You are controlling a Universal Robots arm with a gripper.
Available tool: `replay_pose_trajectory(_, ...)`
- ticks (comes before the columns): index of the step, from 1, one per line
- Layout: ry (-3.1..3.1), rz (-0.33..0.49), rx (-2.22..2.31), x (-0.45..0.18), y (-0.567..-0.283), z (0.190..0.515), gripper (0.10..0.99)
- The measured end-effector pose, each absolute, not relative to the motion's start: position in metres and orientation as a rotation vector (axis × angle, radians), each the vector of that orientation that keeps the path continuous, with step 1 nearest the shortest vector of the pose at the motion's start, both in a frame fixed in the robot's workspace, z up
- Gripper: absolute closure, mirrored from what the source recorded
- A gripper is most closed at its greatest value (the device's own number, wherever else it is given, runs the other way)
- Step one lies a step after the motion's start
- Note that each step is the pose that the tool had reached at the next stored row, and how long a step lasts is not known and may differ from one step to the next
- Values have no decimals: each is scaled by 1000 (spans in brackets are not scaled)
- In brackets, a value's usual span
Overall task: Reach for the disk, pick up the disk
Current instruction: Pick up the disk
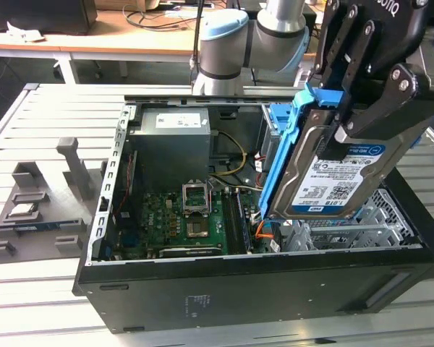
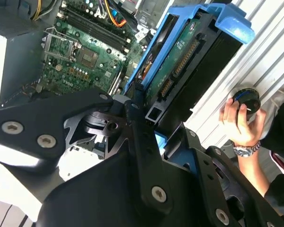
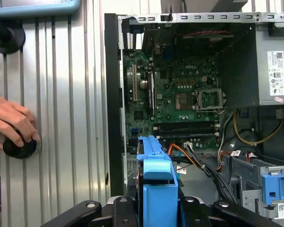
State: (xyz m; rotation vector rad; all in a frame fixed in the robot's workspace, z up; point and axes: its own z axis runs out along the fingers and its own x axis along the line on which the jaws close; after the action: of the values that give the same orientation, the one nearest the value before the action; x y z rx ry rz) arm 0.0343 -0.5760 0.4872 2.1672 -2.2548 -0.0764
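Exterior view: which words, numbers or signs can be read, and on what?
White-and-blue label on the silver rectangular hard drive in a blue plastic bracket: "WD Blue" and "1.0TB"; other print too small to read.
White label on the grey metal power supply box: too small to read.
Black gripper: part of a name, "otiq".

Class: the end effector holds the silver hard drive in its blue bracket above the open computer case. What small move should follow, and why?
Probably a short straight lift: the silver hard drive in its blue plastic bracket hangs tilted in the end effector, its lower end still near the orange cables inside the black computer case.
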Motion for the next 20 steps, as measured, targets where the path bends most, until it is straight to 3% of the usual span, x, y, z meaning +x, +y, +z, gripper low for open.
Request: replay_pose_trajectory(20,-2248,-69,2168,104,-556,459,718)
